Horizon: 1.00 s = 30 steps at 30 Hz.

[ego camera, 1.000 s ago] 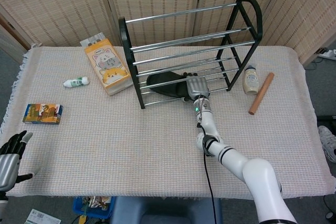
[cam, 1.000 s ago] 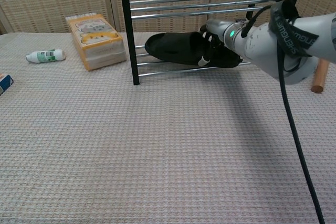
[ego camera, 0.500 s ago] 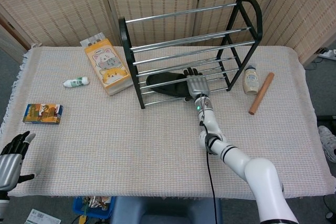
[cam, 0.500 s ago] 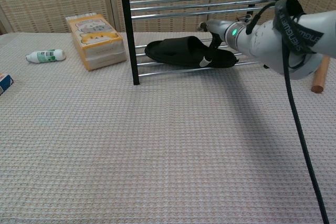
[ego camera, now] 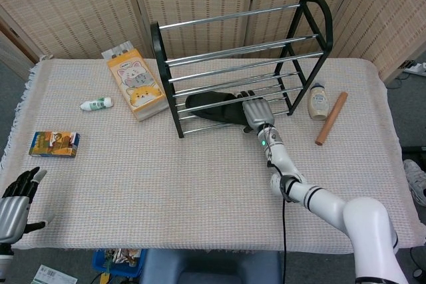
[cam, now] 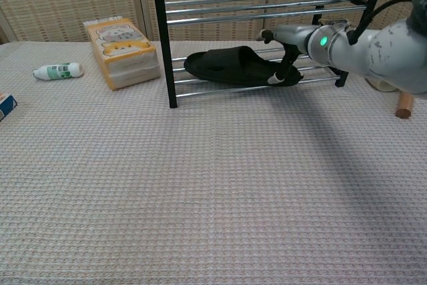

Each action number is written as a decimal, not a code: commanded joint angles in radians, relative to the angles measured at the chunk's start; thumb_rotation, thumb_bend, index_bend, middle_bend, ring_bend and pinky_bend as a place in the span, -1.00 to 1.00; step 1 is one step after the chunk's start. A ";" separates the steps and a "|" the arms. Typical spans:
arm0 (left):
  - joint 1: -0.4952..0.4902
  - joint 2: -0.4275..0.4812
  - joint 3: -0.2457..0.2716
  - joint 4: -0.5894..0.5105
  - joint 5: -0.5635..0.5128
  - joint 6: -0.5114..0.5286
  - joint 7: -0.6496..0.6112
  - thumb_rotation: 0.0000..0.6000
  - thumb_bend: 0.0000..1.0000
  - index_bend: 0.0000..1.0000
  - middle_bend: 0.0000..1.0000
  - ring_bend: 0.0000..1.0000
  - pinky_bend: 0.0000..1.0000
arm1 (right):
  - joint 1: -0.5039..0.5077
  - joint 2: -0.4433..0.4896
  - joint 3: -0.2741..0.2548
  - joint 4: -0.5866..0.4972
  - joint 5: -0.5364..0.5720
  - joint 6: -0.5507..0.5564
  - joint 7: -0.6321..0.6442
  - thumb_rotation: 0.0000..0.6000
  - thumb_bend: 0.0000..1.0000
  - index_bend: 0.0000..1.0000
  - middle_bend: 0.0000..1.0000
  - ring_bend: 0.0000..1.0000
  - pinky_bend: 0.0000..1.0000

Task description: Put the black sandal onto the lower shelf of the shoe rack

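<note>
While the black sandal lies on the shoe rack's lower shelf, right hand rests at its heel, fingers loosely spread; sauce bottle and wooden roller sit at 3 o'clock of the rack, left hand idle, fingers apart.

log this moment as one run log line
black sandal: lying on lower shelf | right hand: at its heel | left hand: idle

A staged test room, not a lived-in home: a table draped in a woven cloth stands before woven folding screens, with grey floor and a stray cable at the edges.
</note>
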 commanded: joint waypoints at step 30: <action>0.004 0.010 0.006 -0.023 0.015 0.009 0.006 1.00 -0.63 -0.81 -0.85 -0.85 -0.60 | -0.101 0.101 -0.150 -0.136 -0.182 0.062 0.033 1.00 -0.11 -0.97 -0.48 -0.64 -0.71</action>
